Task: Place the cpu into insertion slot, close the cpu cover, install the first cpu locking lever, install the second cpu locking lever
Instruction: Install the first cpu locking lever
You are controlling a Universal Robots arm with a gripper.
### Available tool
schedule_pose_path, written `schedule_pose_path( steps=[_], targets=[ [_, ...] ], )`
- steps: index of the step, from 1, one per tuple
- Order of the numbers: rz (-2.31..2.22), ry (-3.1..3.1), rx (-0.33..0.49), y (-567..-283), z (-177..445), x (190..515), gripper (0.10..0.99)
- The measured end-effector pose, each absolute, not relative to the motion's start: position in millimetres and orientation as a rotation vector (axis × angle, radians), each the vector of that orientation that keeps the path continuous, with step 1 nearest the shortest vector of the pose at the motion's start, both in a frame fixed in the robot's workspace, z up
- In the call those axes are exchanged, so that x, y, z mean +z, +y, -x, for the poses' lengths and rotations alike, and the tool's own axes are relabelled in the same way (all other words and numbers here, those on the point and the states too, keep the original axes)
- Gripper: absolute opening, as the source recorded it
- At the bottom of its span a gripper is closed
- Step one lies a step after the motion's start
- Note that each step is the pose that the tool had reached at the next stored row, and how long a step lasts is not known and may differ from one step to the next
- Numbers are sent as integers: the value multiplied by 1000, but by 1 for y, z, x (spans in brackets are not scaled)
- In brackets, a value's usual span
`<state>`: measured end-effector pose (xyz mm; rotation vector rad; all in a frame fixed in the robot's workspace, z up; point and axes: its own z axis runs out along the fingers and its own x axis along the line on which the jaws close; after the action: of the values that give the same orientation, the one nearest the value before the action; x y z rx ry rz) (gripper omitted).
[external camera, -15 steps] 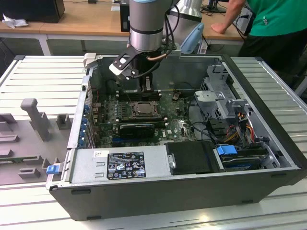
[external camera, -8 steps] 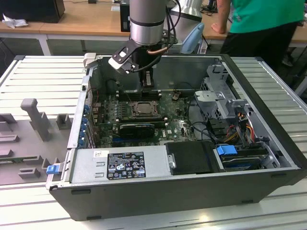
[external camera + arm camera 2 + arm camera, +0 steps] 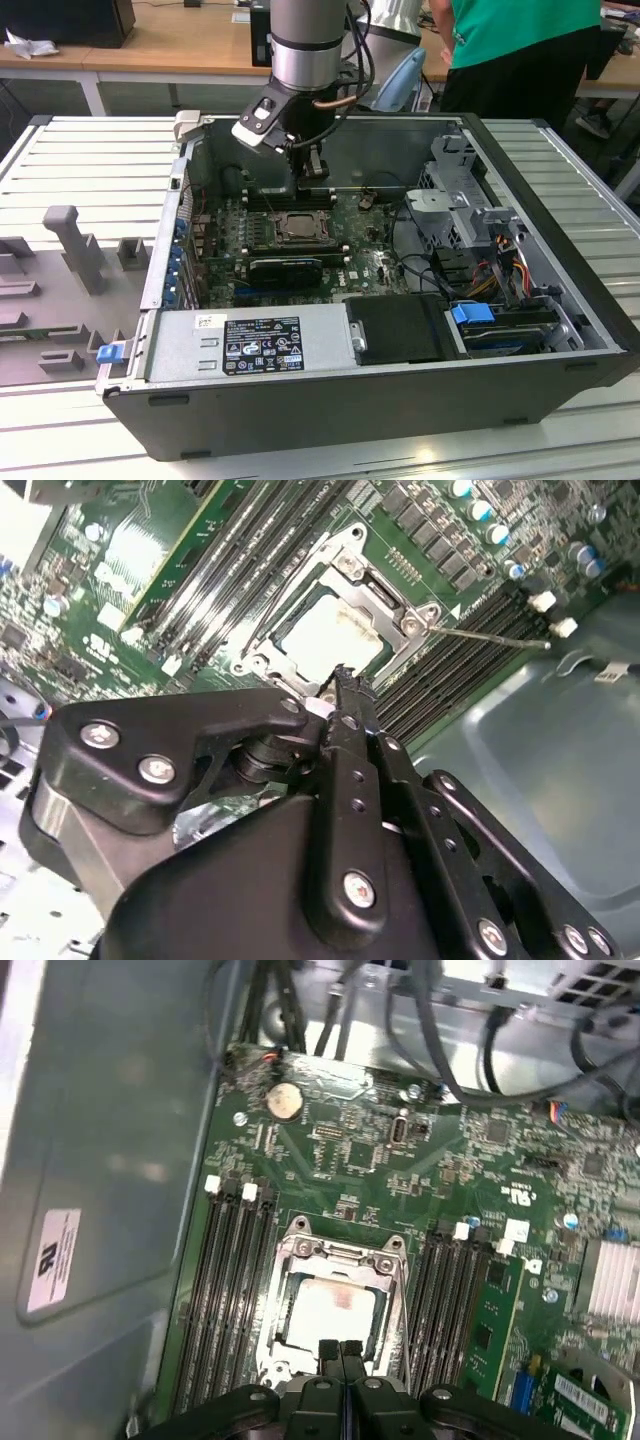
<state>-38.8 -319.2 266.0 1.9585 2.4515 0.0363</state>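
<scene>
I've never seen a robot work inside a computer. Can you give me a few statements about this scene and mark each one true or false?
1. The cpu lies flat on the motherboard, framed by the cpu cover. True.
2. The gripper has its fingers spread wide apart. False: they are shut together with nothing between them, close above the cpu's edge.
3. The computer case stands upright with its side panel on. False: it lies on its side, open on top.
4. In the exterior view, a person in a green top stands beyond the case. True.
</scene>
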Motion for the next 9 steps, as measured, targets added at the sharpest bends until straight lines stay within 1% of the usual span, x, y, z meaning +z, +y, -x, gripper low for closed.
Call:
schedule_pose_path(
  steps=[9],
  targets=[
    [-1794, 2576, 36, -319, 39, 266, 106]
  ],
)
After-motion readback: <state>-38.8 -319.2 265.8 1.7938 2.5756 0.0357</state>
